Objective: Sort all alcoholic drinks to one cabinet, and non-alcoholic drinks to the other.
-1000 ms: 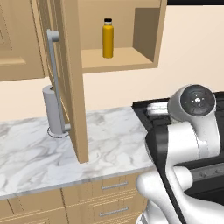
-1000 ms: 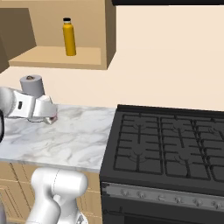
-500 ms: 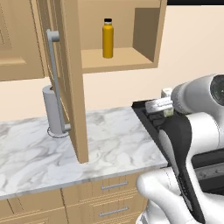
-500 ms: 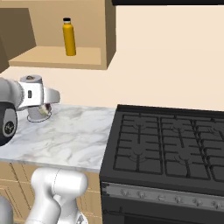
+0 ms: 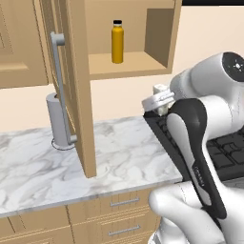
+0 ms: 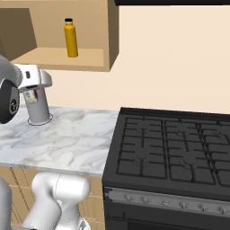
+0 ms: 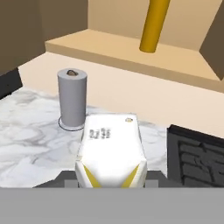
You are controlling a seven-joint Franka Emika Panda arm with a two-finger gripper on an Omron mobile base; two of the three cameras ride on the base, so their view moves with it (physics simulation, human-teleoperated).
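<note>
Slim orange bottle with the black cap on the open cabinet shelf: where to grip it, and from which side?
Grip the orange bottle mid-body, hand horizontal, coming in from the cabinet's open front. It stands upright and alone on the shelf; the straight round body suits a side pinch, and the cabinet's low top likely blocks a grab from above.

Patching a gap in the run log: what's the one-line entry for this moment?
gripper: shut on white carton | orange bottle: upright on narrow cabinet shelf | door: open

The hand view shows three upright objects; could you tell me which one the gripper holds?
The white carton with yellow stripes, clamped in the gripper; the grey roll stands on the marble counter and the orange bottle on the cabinet shelf.
</note>
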